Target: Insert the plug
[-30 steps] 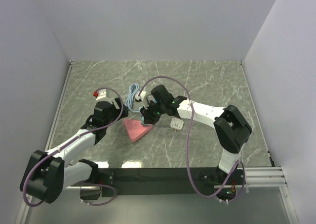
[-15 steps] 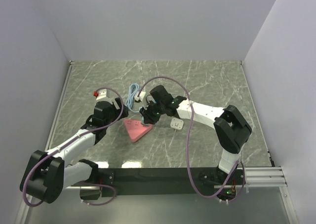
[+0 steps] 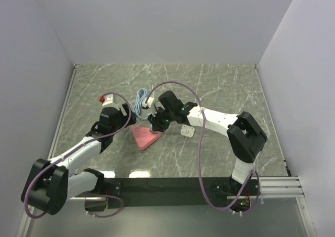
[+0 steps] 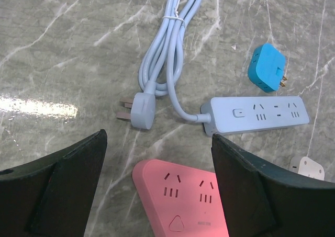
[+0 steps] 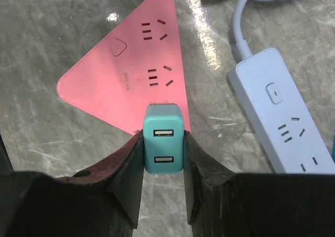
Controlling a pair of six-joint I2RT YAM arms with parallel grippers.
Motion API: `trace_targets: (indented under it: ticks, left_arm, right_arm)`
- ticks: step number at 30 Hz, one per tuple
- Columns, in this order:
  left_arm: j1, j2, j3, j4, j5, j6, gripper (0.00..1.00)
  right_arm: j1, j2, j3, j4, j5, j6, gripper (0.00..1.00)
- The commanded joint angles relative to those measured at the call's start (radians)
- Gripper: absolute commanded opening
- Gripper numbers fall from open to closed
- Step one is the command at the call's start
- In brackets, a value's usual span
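Above the pink power strip (image 5: pixel 125 85)'s far right edge at mid-counter (image 5: pixel 52 143), the right claw (image 5: pixel 163 143) is gripping the teal plug (image 5: pixel 163 127), apparently not yet seated in a socket, while the left claw (image 4: pixel 158 143) is hovering open to its left.

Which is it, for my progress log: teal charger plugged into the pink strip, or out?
Cannot tell. The right gripper clamps the charger at the edge of the pink strip; prongs hidden.

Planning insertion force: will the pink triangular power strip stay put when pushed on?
The pink strip probably slides: it lies flat on the glossy tabletop, and the open left gripper isn't clamping it. Unlikely to tip, being low and wide. Looks rigid, so it shouldn't flex under the teal charger.
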Motion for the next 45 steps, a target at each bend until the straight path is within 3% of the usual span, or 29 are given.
trace_targets:
  ticks: [1,25,31,45]
  left_arm:
    - [0.004,0.005,0.015,0.037,0.018,0.018,0.87]
    - [0.003,0.016,0.008,0.044,0.033,0.001,0.86]
    - [-0.002,0.015,-0.020,0.057,0.055,-0.027,0.82]
    - [-0.120,0.050,-0.051,0.035,-0.016,-0.083,0.80]
  right_arm:
    - [0.014,-0.034,-0.006,-0.056,0.018,-0.004,0.00]
    - [0.065,0.012,-0.012,-0.051,0.063,0.029,0.00]
    - [0.076,0.038,-0.023,-0.044,0.071,0.052,0.00]
    - [0.113,0.049,-0.080,-0.004,0.129,0.130,0.00]
